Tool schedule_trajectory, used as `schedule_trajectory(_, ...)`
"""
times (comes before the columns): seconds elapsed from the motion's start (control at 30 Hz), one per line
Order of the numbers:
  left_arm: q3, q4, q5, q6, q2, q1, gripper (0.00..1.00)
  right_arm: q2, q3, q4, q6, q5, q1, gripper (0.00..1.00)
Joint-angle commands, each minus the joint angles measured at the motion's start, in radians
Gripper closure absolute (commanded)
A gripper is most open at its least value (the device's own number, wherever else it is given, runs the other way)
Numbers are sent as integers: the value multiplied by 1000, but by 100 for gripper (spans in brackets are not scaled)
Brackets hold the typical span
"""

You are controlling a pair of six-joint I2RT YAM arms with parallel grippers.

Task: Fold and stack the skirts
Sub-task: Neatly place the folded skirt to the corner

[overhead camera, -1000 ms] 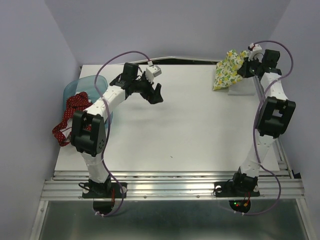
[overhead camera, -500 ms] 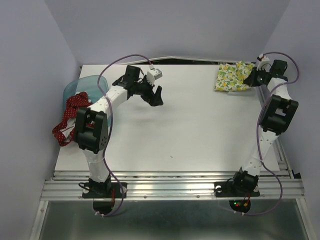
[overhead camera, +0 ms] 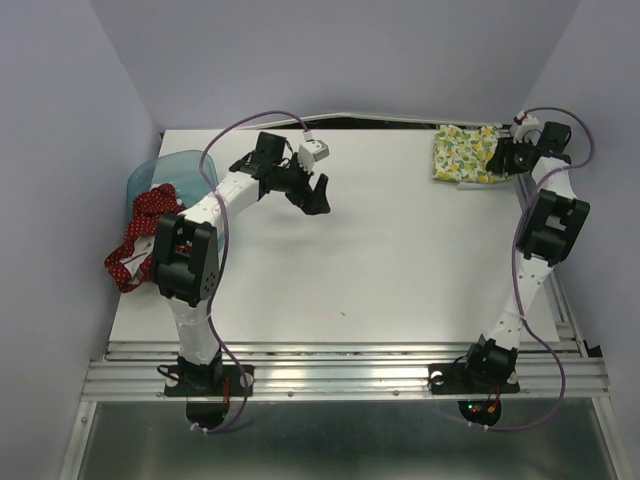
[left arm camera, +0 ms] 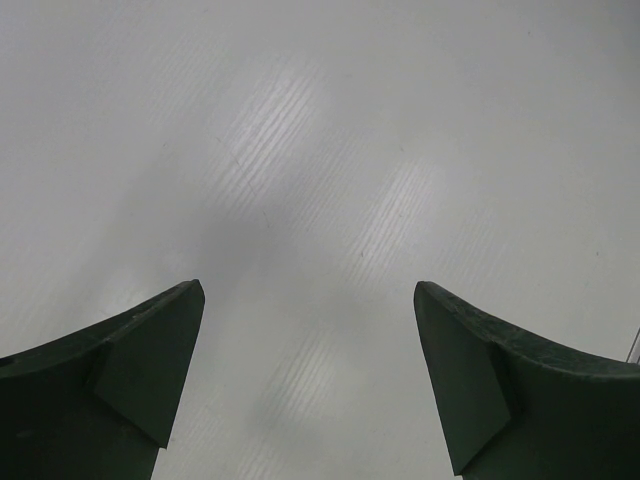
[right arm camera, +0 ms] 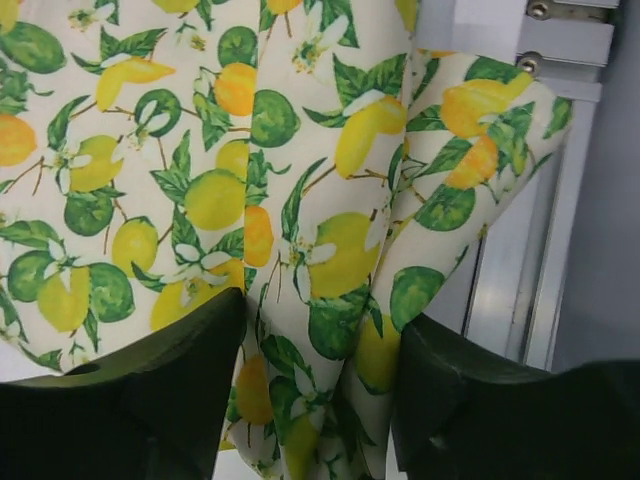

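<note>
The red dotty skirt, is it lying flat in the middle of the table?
No, the red dotted skirt hangs over the blue bin's rim at the table's left edge.

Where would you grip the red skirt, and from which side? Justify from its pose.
Probably the bunched top of the skirt, by the bin, from above on the table side: it sits raised and exposed, while its tail droops past the table edge.

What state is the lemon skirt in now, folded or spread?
Folded. The lemon skirt lies as a compact rectangle at the table's far right corner; the right wrist view shows overlapping layers.
</note>
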State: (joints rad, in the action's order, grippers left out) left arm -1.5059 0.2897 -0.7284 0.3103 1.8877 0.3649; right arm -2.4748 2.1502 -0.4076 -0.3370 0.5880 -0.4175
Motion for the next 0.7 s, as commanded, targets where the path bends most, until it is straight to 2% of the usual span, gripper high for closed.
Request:
schedule_trajectory(0.0, -45, 6, -5, -11, -13, 3, 1, 25, 37, 85, -11, -143, -9, 30)
schedule_trajectory(0.07, -42, 0, 4, -16, -25, 3, 1, 54, 27, 105, -13, -184, -9, 29)
schedule_trajectory(0.1, -33, -17, 13, -22, -35, 3, 1, 66, 11, 125, -13, -200, -9, 24)
schedule_trajectory(0.17, -14, -43, 49, -39, -65, 3, 1, 94, -6, 147, -4, -238, -9, 22)
schedule_trajectory(0.33, 47, -118, 101, -62, -131, 2, 1, 183, -59, 190, -8, -313, 0, 24)
schedule_trajectory(0.5, 85, -147, 118, -74, -160, -3, 1, 188, -32, 181, -10, -424, 19, 24)
schedule_trajectory(0.63, 142, -237, 142, -102, -220, -20, 1, 206, -1, 101, 16, -399, 19, 22)
schedule_trajectory(0.67, 154, -253, 174, -109, -255, -30, 1, 217, 40, 60, 32, -346, 28, 20)
